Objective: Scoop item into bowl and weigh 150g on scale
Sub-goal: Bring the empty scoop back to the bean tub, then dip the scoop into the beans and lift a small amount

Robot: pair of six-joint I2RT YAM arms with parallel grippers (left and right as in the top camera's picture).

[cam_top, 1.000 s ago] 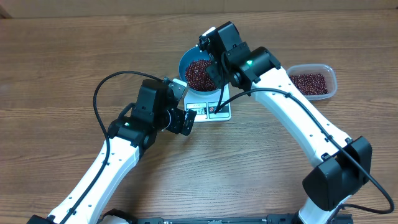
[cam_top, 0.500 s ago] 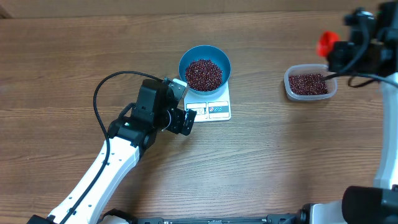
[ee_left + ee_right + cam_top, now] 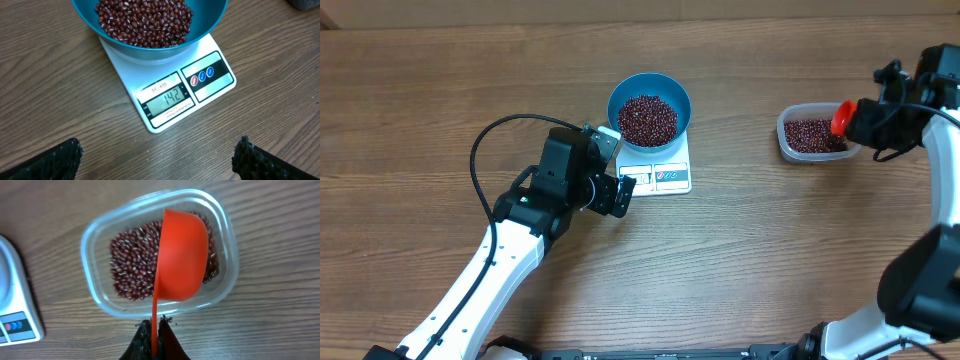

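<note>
The blue bowl (image 3: 677, 90) stands on the white scale (image 3: 678, 155) with a heap of red-brown beans (image 3: 647, 119) in it. The left wrist view shows the bowl (image 3: 210, 25), its beans (image 3: 145, 20) and the scale's display (image 3: 167, 97) reading 142. My left gripper (image 3: 613, 195) is open and empty, just off the scale's front-left corner; its fingertips (image 3: 65, 155) stand wide apart. Far right, my right gripper (image 3: 860, 120) is shut on the handle of a red-orange scoop (image 3: 182, 255). The scoop hangs over the beans (image 3: 132, 265) in the tub; its inside is hidden.
A clear plastic tub (image 3: 785, 130) of beans sits on the wooden table at the right, its rim (image 3: 95, 235) under the scoop. A corner of the scale (image 3: 15, 305) shows at the left of the right wrist view.
My right arm has swung from above the bowl out to the right, carrying the scoop to the tub. The left arm has not moved.
</note>
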